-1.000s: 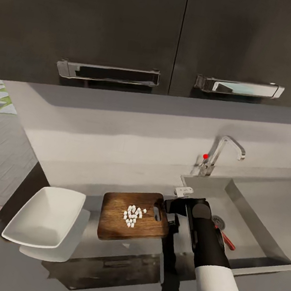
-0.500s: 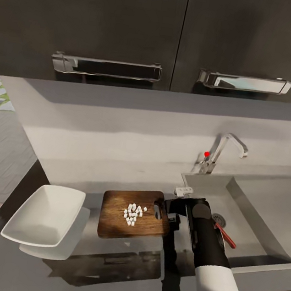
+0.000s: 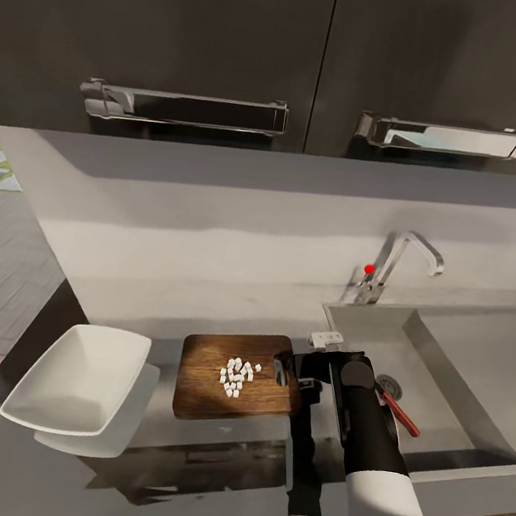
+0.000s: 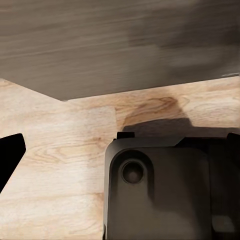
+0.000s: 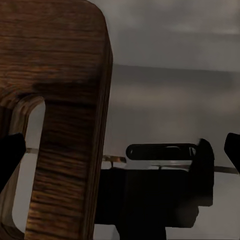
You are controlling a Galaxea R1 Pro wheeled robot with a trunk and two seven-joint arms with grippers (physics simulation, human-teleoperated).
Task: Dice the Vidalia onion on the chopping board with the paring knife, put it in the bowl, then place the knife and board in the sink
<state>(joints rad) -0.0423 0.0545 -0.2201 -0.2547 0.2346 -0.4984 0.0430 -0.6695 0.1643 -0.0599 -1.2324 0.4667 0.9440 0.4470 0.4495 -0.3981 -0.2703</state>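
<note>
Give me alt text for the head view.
The right gripper sits at the handle end of the chopping board, which carries diced onion. An empty white bowl stands left of it; the paring knife lies in the sink.

The chopping board (image 3: 239,377) is grained brown wood, the countertop (image 3: 179,468) glossy and mirror-like, the sink (image 3: 472,370) matt grey, the tap (image 3: 396,265) polished chrome, the bowl (image 3: 77,380) smooth white.
</note>
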